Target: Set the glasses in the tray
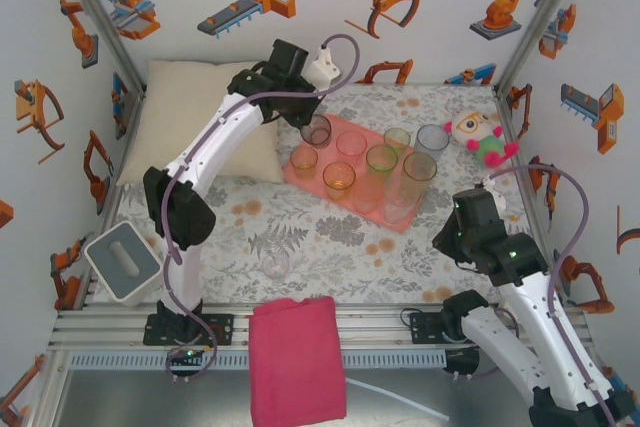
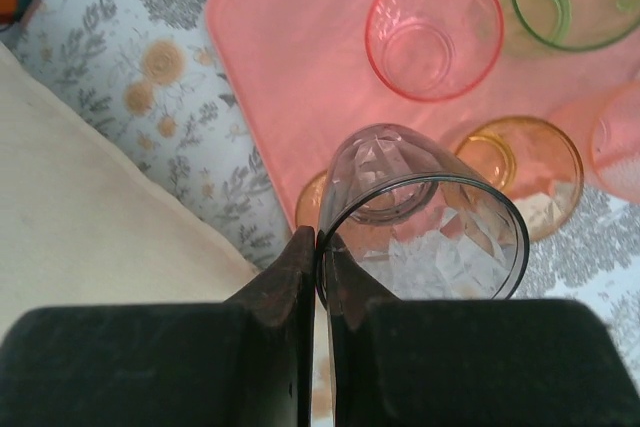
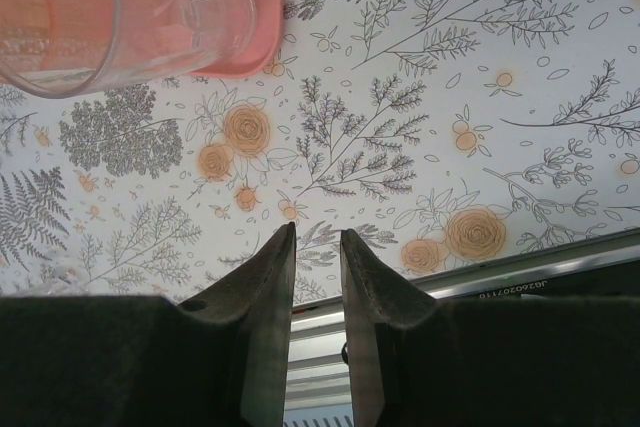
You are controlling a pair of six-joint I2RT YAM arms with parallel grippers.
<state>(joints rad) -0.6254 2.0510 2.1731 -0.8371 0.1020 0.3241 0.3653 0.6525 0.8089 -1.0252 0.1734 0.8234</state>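
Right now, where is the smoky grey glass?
From above, the smoky grey glass is at the tray's far left corner, rim pinched in the left hand, just behind a small orange glass and left of a pink glass.

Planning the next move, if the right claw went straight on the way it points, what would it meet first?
Likely the flowered tablecloth; the right claw aims at bare cloth. The clear glass stands off to the side, though depth is unclear.
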